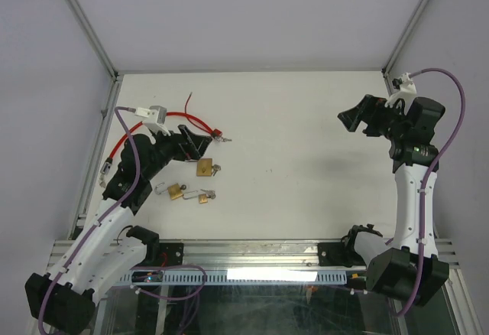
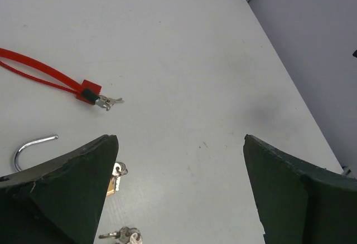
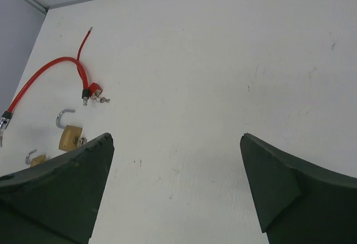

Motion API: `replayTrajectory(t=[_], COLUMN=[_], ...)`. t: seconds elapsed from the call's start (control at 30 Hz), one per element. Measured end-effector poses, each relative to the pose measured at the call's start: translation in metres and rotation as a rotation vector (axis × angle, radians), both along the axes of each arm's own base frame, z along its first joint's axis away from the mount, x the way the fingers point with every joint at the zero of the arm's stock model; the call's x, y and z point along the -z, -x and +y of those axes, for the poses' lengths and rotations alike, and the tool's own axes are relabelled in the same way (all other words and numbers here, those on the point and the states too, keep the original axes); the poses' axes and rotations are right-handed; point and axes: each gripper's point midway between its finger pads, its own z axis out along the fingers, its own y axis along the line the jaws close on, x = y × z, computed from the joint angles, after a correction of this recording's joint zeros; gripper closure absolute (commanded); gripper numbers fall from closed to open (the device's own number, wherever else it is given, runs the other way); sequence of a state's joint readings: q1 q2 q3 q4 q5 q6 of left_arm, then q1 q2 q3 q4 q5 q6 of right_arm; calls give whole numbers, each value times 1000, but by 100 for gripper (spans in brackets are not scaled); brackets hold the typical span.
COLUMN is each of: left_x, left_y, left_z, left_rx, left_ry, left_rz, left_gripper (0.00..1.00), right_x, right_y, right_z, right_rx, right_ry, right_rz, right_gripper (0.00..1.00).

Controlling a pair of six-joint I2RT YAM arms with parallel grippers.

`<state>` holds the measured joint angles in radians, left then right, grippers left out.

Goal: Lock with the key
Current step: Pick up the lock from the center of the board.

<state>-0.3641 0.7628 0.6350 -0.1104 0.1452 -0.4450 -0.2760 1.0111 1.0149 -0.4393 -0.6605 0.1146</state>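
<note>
The large brass padlock (image 1: 205,167) lies on the white table (image 1: 306,113) with its shackle (image 2: 30,146) swung open and the free end clear of the body. A key (image 1: 217,170) sits against the padlock's right side. It looks seated in the keyhole, though the views are too small to be sure.

The left gripper (image 1: 192,142) hangs just behind the padlock, towards the far wall, touching nothing. Its jaws are spread wide with only bare table between them. In its wrist view the left finger (image 2: 72,188) hides most of the padlock's body, leaving a sliver of brass and the key head showing beside it.

Two smaller brass padlocks lie nearer the arm bases than the large padlock. One (image 1: 175,191) is to its near left, and the other (image 1: 203,196) is almost straight in front of it, with a small bunch of keys (image 2: 125,235) beside it.

A red cable lock (image 2: 88,89) curves across the table behind and to the left of the padlock. Its end lies just beyond the left gripper, with a small key (image 2: 114,100) at its tip.

The right gripper (image 1: 359,117) is raised well to the right of the padlock, far from it. Its jaws are also wide apart and hold nothing.
</note>
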Motion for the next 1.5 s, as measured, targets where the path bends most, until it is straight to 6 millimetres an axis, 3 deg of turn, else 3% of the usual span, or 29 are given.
replayTrajectory(t=[0.3, 0.47, 0.73, 0.9, 1.07, 1.3, 1.5], left_x=[4, 13, 16, 25, 53, 104, 118], left_y=[5, 8, 6, 0, -18, -56, -104], left_z=[-17, -24, -32, -26, -14, -1, 5], left_rx=[72, 95, 109, 58, -64, -237, -362], left_ry=[112, 218, 338, 343, 319, 232, 131], left_rz=[8, 21, 45, 51, 92, 225, 292], left_gripper=[1, 1, 1, 4, 9, 34, 57], right_x=[-1, -3, -11, -2, 20, 39, 54], right_y=[1, 3, 31, 36, 37, 38, 31], right_z=[2, 14, 80, 99, 109, 116, 108], right_rx=[-4, -55, -458, -615, -702, -719, -680], right_ry=[-18, -16, 44, -33, -55, 106, 202], right_rz=[4, -11, -155, -181, -135, -151, -130], right_gripper=[0, 0, 0, 0, 0, 0, 0])
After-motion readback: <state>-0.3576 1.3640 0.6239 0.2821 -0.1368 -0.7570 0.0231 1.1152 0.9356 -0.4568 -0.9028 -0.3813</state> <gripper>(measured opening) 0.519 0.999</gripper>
